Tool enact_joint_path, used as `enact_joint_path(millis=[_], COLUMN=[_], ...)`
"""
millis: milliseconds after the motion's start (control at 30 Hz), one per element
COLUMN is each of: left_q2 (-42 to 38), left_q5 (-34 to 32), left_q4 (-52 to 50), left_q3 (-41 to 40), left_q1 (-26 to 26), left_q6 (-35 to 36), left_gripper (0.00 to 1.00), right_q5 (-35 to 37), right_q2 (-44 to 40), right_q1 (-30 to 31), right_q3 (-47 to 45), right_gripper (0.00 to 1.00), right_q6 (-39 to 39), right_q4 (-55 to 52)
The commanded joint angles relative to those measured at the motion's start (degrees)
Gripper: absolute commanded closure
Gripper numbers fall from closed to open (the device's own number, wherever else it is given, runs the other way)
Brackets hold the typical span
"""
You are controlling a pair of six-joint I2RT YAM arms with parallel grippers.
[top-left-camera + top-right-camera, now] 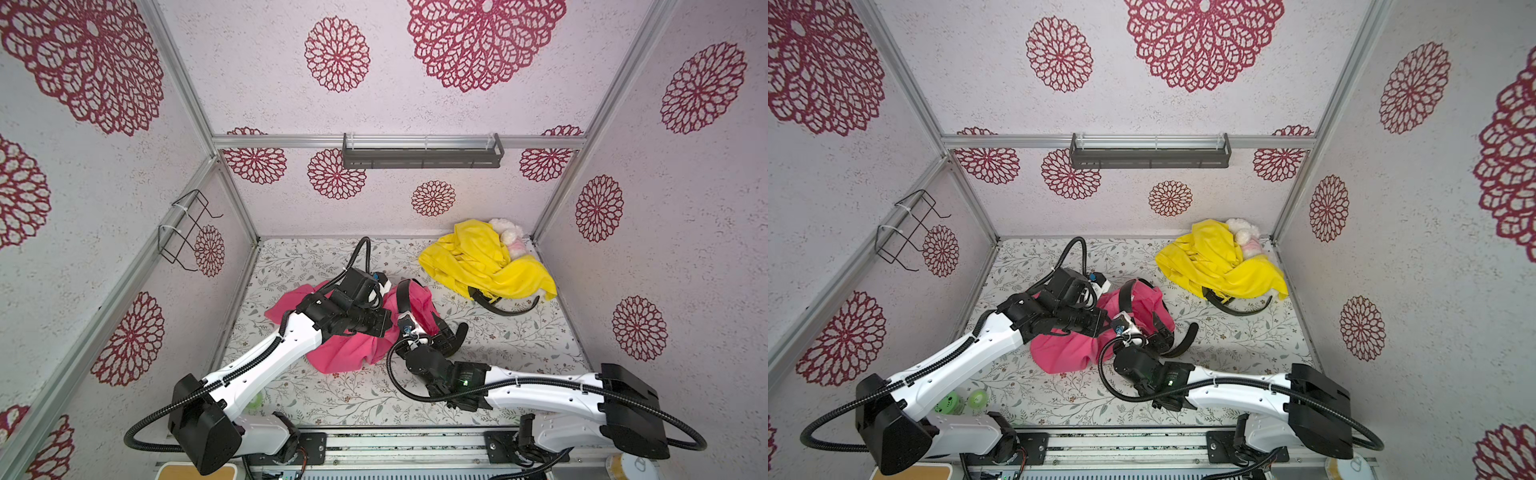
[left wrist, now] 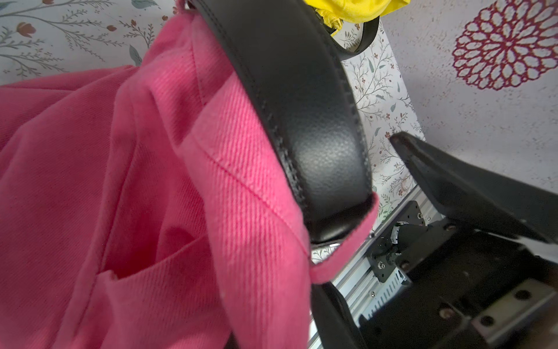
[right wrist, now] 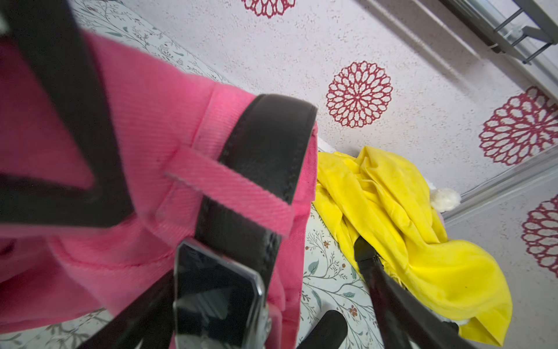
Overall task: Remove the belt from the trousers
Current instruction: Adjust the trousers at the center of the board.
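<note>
Crumpled pink trousers [image 1: 345, 353] lie mid-table with a black belt [image 1: 402, 297] threaded through their loops. In the left wrist view the belt [image 2: 317, 121] runs over the pink waistband [image 2: 241, 169], and my left gripper [image 2: 280, 335] is shut on pink trouser fabric, its tips buried in the cloth. My right gripper [image 3: 265, 266] stands open at the trousers' right side, and the shiny buckle [image 3: 214, 296] lies between its fingers. A pink belt loop [image 3: 229, 187] crosses the belt [image 3: 265, 136]. The belt's free end [image 1: 458, 337] curls on the table beside the right gripper [image 1: 440, 334].
Yellow trousers [image 1: 486, 262] with a second black belt [image 1: 505, 311] lie at the back right, against a white plush toy [image 1: 509, 237]. A wire rack [image 1: 187, 232] hangs on the left wall and a grey shelf [image 1: 422, 151] on the back wall. Green items [image 1: 963, 401] sit by the left arm's base.
</note>
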Motion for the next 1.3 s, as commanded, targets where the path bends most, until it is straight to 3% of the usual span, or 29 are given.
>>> enact_joint_path(millis=[0, 133, 333, 433, 600, 667, 700, 800, 833, 900, 1067, 1267], left_q2=[-2.9, -3.0, -2.3, -1.8, -1.0, -0.6, -0.5, -1.4, -2.3, -4.5, -5.5, 0.6], left_q5=[2.1, 1.7, 0.2, -1.3, -2.8, -2.4, -1.8, -1.8, -2.8, -5.2, -8.8, -10.5], left_q4=[3.5, 2.5, 2.1, 1.8, 2.5, 3.0, 3.4, 4.7, 5.0, 5.9, 6.6, 7.0], left_q3=[0.2, -0.6, -1.8, -1.9, -2.2, -2.0, -1.9, -1.5, -1.3, -1.4, 1.0, 3.8], left_q1=[1.3, 2.6, 5.2, 5.7, 6.3, 6.3, 6.3, 6.1, 5.9, 5.2, 1.4, -1.7], left_q6=[-1.4, -0.9, 0.2, 1.3, 2.1, 1.8, 1.4, 1.0, 1.0, 1.4, 3.9, 5.1], left_gripper=[1.00, 1.00, 1.00, 1.00, 1.00, 0.96, 0.90, 0.38, 0.27, 0.16, 0.03, 0.01], right_q5=[6.0, 4.5, -5.4, -14.2, -28.5, -33.4, -34.8, -38.5, -39.5, -41.1, -45.5, -46.8], right_q2=[1.2, -1.3, -10.4, -16.6, -23.6, -24.7, -24.8, -24.2, -23.9, -23.4, -21.1, -19.8], right_q1=[-0.3, -0.4, -1.3, -3.1, -11.3, -13.9, -14.9, -17.1, -17.7, -18.8, -20.8, -21.8], right_q3=[-0.6, -1.5, -3.9, -3.5, 0.1, 1.7, 2.5, 5.3, 6.3, 7.6, 10.1, 12.5], right_gripper=[0.10, 0.40, 0.46, 0.54, 0.59, 0.62, 0.63, 0.65, 0.65, 0.66, 0.69, 0.70], right_q6=[-5.3, -8.6, -9.1, -9.2, -9.6, -10.4, -10.7, -11.9, -12.4, -12.6, -13.6, -14.2], right_q4=[8.5, 9.9, 3.1, -3.6, -14.5, -17.4, -18.5, -21.8, -22.7, -23.5, -24.3, -24.2])
